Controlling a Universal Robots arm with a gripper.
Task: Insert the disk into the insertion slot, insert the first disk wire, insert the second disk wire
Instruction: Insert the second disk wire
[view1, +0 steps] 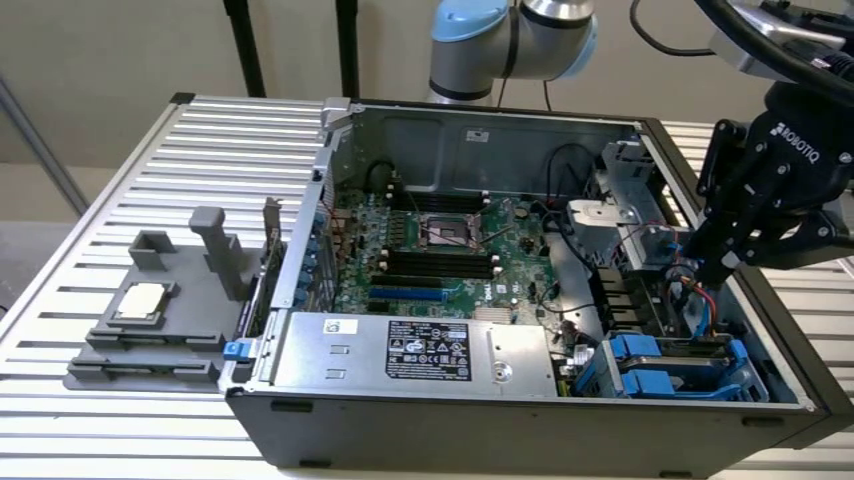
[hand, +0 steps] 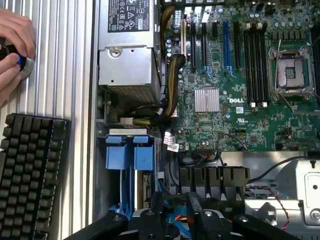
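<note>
The insertion slot (view1: 750, 378) is the drive cage in the case's near corner at the exterior view's right. The disk's blue carrier (view1: 649, 366) sits inside it, and its blue tabs (hand: 127, 152) stand side by side in the wrist view. The disk's silver body is mostly hidden. My gripper (view1: 705, 268) reaches down into the case just behind the cage. Its dark fingers (hand: 156, 216) are part open around the end of a red disk wire (view1: 715, 305), with a blue wire beside it. Both wires drop towards the cage.
A silver power-supply box (view1: 414, 350) lines the case's front wall, with the motherboard (view1: 441, 250) behind it. A grey fixture (view1: 160, 315) stands on the slatted table at the exterior view's left. Outside the case lie a keyboard (hand: 30, 175) and a person's hand (hand: 12, 45).
</note>
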